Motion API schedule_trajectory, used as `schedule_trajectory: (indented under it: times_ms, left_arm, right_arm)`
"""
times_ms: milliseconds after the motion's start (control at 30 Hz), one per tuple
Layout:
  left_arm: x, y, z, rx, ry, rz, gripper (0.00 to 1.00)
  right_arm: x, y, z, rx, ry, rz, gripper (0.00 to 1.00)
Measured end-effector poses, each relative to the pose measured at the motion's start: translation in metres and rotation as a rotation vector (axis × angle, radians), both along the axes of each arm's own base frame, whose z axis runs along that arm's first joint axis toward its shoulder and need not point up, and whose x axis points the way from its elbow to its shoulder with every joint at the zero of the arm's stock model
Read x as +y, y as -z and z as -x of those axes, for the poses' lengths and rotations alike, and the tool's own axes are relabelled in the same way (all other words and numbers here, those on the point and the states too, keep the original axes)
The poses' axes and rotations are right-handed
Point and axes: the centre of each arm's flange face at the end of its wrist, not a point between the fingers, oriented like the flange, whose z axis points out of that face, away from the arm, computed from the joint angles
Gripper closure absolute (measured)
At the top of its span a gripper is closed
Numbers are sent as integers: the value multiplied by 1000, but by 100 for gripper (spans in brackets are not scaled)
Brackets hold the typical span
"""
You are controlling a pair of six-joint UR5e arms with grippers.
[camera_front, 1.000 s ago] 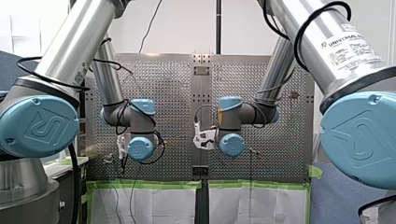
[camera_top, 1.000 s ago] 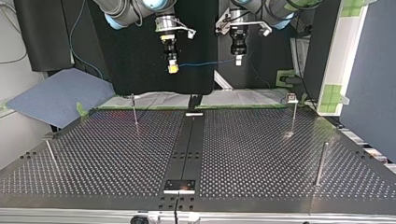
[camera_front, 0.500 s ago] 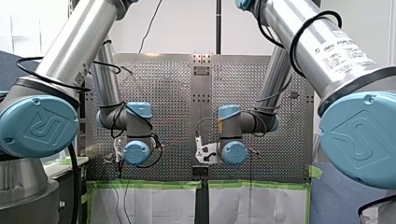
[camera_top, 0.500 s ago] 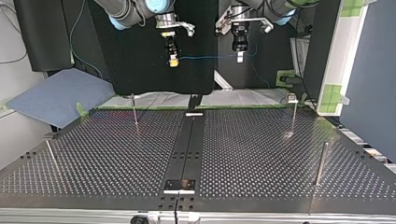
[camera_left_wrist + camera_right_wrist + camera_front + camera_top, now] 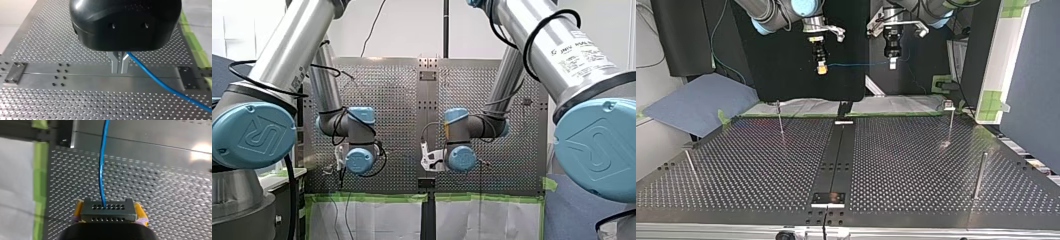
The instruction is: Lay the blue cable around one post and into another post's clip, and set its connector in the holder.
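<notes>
Above the perforated metal table [image 5: 916, 160], my right gripper [image 5: 821, 69] clamped the black connector block [image 5: 107, 210], my left gripper [image 5: 119, 71] pinched the thin blue cable [image 5: 858, 63]; lowering both level should avoid slack.

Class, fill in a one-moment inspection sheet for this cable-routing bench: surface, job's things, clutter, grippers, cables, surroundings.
Surface: perforated table with a dark centre strip.
Job's things: blue cable is stretched in the air between both grippers. The connector is held, not in a holder. The posts carry no cable.
Clutter: nothing seen.
Grippers: my right gripper, yellow pads, is shut on the connector. My left gripper is shut on the blue cable.
Cables: black arm cables loop around the arms.
Surroundings: green tape and a white sheet at the table's far edge; blue-grey mat at the top view's left.
</notes>
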Motion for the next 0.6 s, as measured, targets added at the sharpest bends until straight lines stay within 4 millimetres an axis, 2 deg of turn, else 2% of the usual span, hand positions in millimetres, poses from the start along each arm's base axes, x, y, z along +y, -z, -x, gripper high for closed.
schedule_trajectory:
  times_ms: [333, 600]
  left_arm:
    - [0, -29, -11, -21, -16, 26, 88]
    - [2, -67, -37, -71, -75, 73, 88]
  right_arm:
    - [-6, -48, -9, -62, -27, 10, 100]
    - [-20, -103, -24, -109, -30, 56, 100]
